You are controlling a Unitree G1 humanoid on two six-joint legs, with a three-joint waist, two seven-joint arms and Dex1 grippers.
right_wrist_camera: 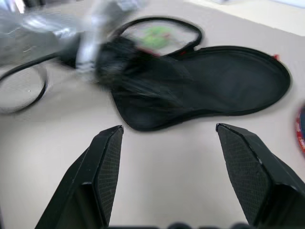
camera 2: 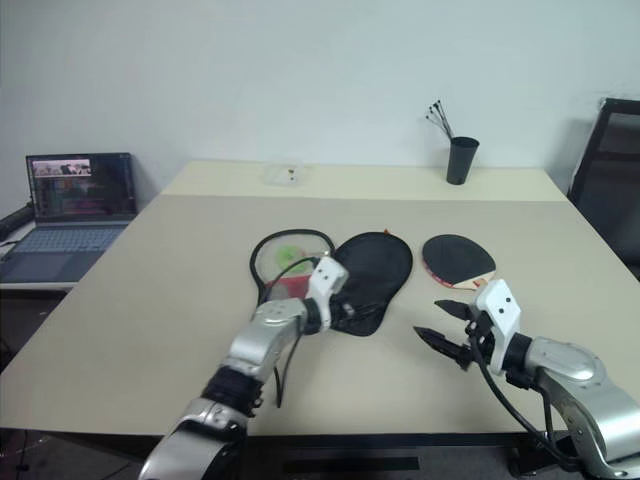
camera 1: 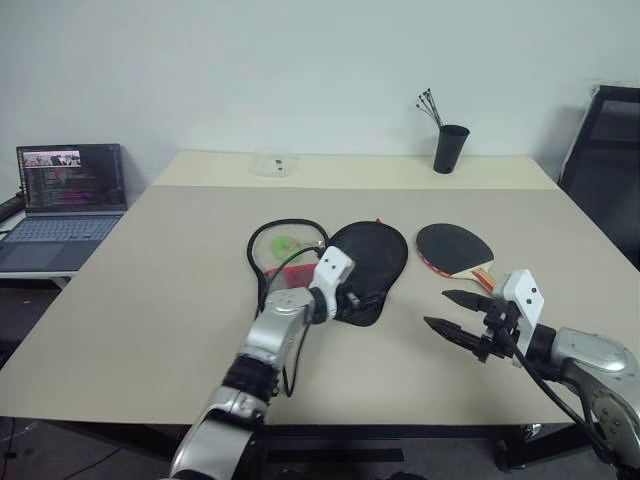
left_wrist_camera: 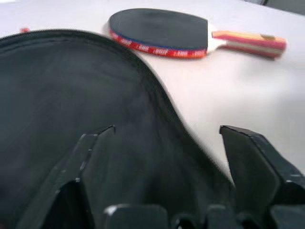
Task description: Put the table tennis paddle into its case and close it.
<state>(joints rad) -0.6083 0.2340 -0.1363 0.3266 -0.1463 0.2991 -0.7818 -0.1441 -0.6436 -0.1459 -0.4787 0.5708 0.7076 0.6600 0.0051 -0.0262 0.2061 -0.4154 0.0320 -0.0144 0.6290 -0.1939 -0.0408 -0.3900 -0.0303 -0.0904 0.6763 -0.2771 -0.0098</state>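
Hovering my spread left gripper (left_wrist_camera: 167, 131) over the soft black fabric case (camera 1: 368, 256); right gripper (camera 1: 455, 312) released, black-rubber wooden-handled paddle (camera 1: 455, 247) beside.

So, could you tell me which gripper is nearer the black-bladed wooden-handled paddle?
Right. The right gripper hovers just in front of the paddle; the left gripper is over the black fabric case beside it.
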